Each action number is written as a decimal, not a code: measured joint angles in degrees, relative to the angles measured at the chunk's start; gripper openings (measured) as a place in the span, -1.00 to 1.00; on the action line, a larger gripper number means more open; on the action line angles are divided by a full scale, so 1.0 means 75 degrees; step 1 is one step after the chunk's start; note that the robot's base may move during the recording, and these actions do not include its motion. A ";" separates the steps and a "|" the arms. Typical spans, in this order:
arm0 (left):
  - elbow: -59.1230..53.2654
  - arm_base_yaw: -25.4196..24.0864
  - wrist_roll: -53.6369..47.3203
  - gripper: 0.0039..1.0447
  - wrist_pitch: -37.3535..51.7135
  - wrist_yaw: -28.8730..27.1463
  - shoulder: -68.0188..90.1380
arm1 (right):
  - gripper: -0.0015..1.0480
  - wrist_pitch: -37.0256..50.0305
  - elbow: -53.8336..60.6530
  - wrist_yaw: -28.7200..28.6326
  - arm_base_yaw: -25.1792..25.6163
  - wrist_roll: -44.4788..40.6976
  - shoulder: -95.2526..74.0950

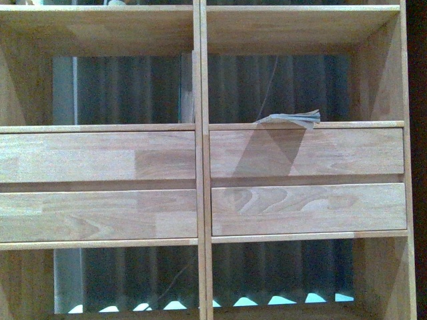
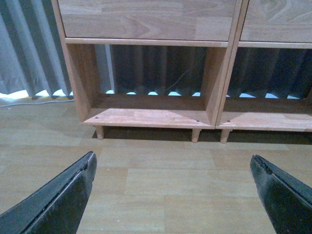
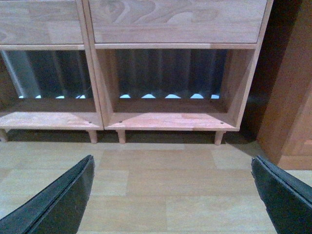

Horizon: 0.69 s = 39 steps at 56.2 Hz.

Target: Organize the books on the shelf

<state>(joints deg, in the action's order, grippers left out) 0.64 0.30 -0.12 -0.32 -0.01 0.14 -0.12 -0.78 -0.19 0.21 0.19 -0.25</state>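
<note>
In the front view, the shelf fills the frame and neither arm shows. A thin paperback lies flat in the open compartment of the right column, on the board just above the upper right drawer front. It sits at the board's front edge, about midway along it, and one end curls up a little. It looks light, limp and likely slick, so it would probably sag if pinched by a corner. A grip across the front edge where it meets the board's lip, close to the spine, seems safest, though I cannot tell which side the spine is on. The thicker teal book stands upright in the upper left compartment, against the central divider.

In the left wrist view, the left gripper hangs over bare floor before the lower left compartment. Its jaws are spread wide and hold nothing.

In the right wrist view, the right gripper is likewise spread and empty, facing the lower right compartment, with a reddish-brown cabinet beside the shelf.
</note>
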 joint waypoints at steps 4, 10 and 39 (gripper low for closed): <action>0.0000 0.0000 0.0000 0.86 0.0000 0.0003 0.0000 | 0.86 0.0000 0.0000 -0.0003 0.0000 0.0000 0.0000; 0.0000 0.0000 0.0000 0.86 0.0000 0.0003 0.0000 | 0.86 0.0000 0.0000 -0.0006 0.0000 0.0000 0.0000; 0.0000 0.0000 0.0000 0.86 0.0000 0.0000 0.0000 | 0.86 0.0000 0.0000 0.0000 0.0000 0.0000 0.0000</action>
<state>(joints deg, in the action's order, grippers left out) 0.64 0.30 -0.12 -0.32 -0.01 0.14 -0.12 -0.78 -0.19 0.21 0.19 -0.25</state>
